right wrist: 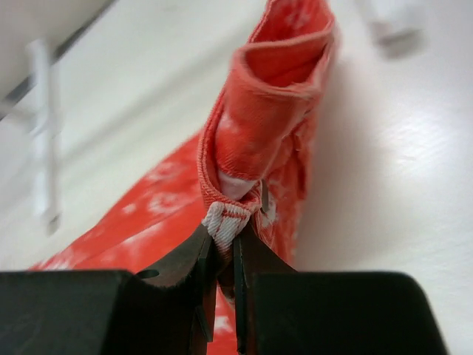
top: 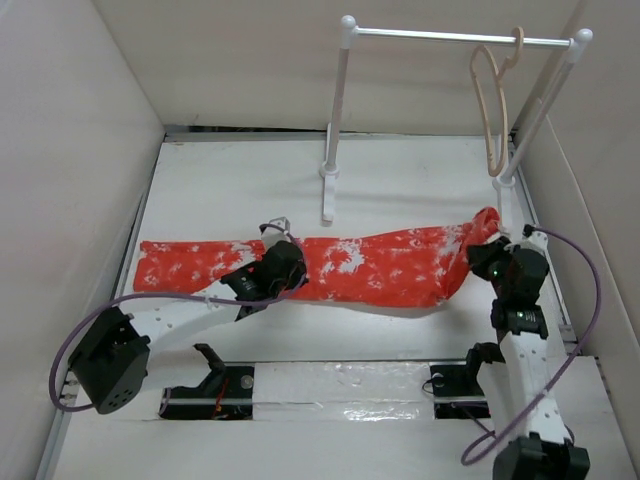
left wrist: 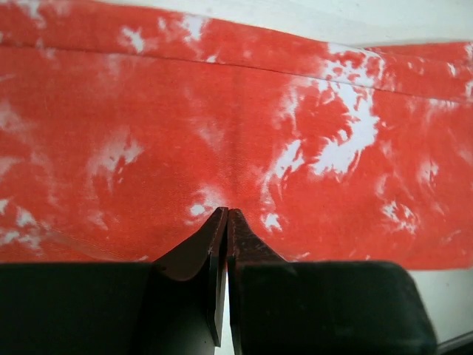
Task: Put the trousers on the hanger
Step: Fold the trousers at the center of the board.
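The trousers are spread flat on the table in front of the rail stand, reaching to its right post. The hanger is hung at the right end of the stand's bar. The left gripper is pressed together on the cloth's middle; a pinched fold cannot be confirmed. The right gripper is clamped on the raised end edge beside the right post. Bare table is seen between cloth and stand.

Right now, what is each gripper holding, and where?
Right gripper pinches the trousers at the raised end, by the white tag. Left gripper is shut, tips on mid-leg cloth; a pinch cannot be confirmed.
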### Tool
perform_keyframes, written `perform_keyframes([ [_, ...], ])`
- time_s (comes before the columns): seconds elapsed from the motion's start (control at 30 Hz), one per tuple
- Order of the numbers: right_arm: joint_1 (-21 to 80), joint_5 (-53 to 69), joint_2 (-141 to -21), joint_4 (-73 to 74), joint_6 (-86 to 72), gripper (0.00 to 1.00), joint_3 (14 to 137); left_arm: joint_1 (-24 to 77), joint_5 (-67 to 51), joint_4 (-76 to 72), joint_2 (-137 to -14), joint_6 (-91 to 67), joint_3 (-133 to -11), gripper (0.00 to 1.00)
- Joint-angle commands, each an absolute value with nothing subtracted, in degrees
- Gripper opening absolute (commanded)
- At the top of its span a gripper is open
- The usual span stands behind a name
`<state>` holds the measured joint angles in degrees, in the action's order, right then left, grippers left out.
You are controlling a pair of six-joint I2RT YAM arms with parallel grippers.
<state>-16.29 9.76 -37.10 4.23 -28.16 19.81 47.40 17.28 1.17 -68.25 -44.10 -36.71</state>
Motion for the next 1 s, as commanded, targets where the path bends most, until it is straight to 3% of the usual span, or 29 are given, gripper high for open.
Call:
perform_keyframes([
  [0.0,-3.7,11.6,-28.9,9.8,-28.5,0.00,23.0,47.3,20.8,-3.9,-62.9,-48.7,-30.2,0.00],
  [0.23,16.3,7.0,-33.8,10.2,-32.9,0.00,31.1,48.3,17.6,-7.8,-56.2,-51.6,-20.1,0.00],
  [0.43,35.7,-10.7,-42.7,12.1,-31.5,0.00,47.1,50.4,19.2,-7.5,-56.5,-52.2,-18.9,0.00],
  [0.7,34.2,-12.0,-46.0,15.1,-23.8,0.00,63.4,54.6,19.2,-11.8,-64.1,-54.0,-18.0,0.00],
  [0.97,31.6,-6.4,-49.9,19.9,-19.3,0.00,77.9,60.5,19.6,-17.1,-82.7,-54.1,-29.9,0.00],
])
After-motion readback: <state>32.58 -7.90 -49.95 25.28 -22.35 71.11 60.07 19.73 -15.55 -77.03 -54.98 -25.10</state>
